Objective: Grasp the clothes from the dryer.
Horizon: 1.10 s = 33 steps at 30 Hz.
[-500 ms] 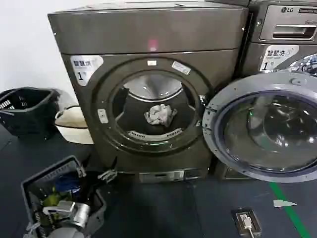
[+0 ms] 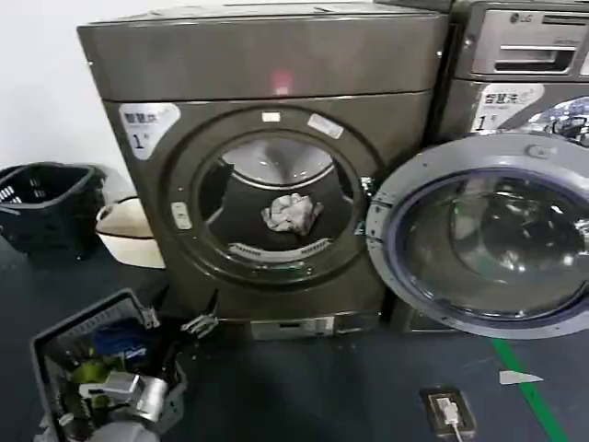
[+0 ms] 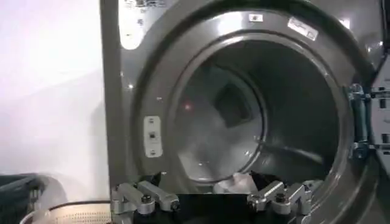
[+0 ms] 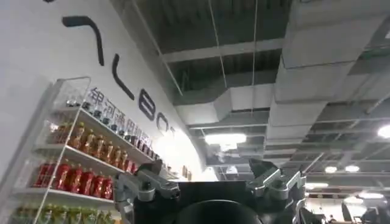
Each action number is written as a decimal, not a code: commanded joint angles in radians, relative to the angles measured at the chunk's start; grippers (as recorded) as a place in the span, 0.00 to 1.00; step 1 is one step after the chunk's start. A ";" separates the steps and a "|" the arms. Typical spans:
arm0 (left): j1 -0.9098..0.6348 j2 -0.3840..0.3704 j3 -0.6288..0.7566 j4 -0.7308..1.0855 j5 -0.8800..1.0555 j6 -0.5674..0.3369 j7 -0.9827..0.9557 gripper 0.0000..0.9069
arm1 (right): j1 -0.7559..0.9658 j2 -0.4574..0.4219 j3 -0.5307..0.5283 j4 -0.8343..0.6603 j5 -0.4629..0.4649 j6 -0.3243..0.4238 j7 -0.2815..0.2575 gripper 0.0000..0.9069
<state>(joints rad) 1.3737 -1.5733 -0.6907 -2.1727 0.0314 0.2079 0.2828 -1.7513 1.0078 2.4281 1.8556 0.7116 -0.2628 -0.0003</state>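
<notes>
The jaws of the left gripper (image 3: 213,201) stand wide apart, holding nothing, low in front of the dryer (image 2: 267,69) and facing its round port. The right gripper (image 4: 210,185) likewise has its jaws spread and empty, pointed up at a ceiling and shelves of bottles (image 4: 67,167). Inside the dryer's drum lie the clothes (image 2: 291,214), a small pale wad on the drum floor. The dryer's door (image 2: 479,235) hangs swung open to its right.
</notes>
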 commanded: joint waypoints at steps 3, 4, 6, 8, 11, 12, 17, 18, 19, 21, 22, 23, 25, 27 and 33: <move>0.004 -0.007 0.001 -0.011 -0.002 0.016 0.002 1.00 | 0.002 -0.001 0.003 -0.007 0.002 0.003 -0.006 1.00; 0.004 -0.007 -0.001 -0.010 0.000 0.016 0.003 1.00 | 0.002 -0.001 0.003 -0.007 0.002 0.003 -0.007 1.00; 0.007 -0.007 -0.003 -0.011 0.004 0.013 0.006 1.00 | 0.003 -0.002 0.003 -0.008 0.002 0.003 -0.007 1.00; 0.008 -0.007 -0.006 -0.011 0.005 0.012 0.005 1.00 | 0.005 -0.006 0.004 -0.013 0.002 0.003 -0.007 1.00; 0.008 -0.007 -0.008 -0.012 0.006 0.011 0.003 1.00 | 0.006 -0.007 0.004 -0.013 0.003 0.003 -0.008 1.00; 0.008 -0.008 -0.008 -0.012 0.006 0.010 0.003 1.00 | 0.006 -0.007 0.004 -0.014 0.004 0.003 -0.008 1.00; 0.009 -0.013 -0.008 -0.012 0.010 0.009 0.003 1.00 | 0.006 -0.012 0.009 -0.025 0.003 0.004 -0.010 1.00; 0.010 -0.013 -0.008 -0.014 0.010 0.008 0.004 1.00 | 0.006 -0.013 0.008 -0.026 0.003 0.004 -0.010 1.00; 0.010 -0.013 -0.008 -0.014 0.010 0.008 0.004 1.00 | 0.006 -0.012 0.008 -0.025 0.003 0.004 -0.011 1.00; 0.011 -0.013 -0.009 -0.014 0.010 0.008 0.003 1.00 | 0.007 -0.012 0.006 -0.024 0.003 0.004 -0.011 1.00; 0.011 -0.012 -0.009 -0.015 0.010 0.007 0.003 1.00 | 0.008 -0.011 0.006 -0.024 0.003 0.004 -0.012 1.00; 0.012 -0.012 -0.009 -0.015 0.010 0.007 0.003 1.00 | 0.008 -0.011 0.005 -0.024 0.003 0.004 -0.013 1.00; 0.011 -0.012 -0.009 -0.013 0.010 0.007 0.002 1.00 | 0.008 -0.011 0.005 -0.022 0.005 0.003 -0.013 1.00; 0.011 -0.013 -0.009 -0.013 0.010 0.007 0.002 1.00 | 0.009 -0.011 0.004 -0.021 0.006 0.004 -0.013 1.00; 0.001 -0.008 -0.024 -0.009 0.003 0.009 0.001 1.00 | 0.008 -0.009 0.000 -0.013 0.022 0.016 -0.010 1.00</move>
<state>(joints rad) 1.3807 -1.5833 -0.7033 -2.1866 0.0386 0.2146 0.2840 -1.7435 0.9993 2.4289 1.8412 0.7220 -0.2543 -0.0123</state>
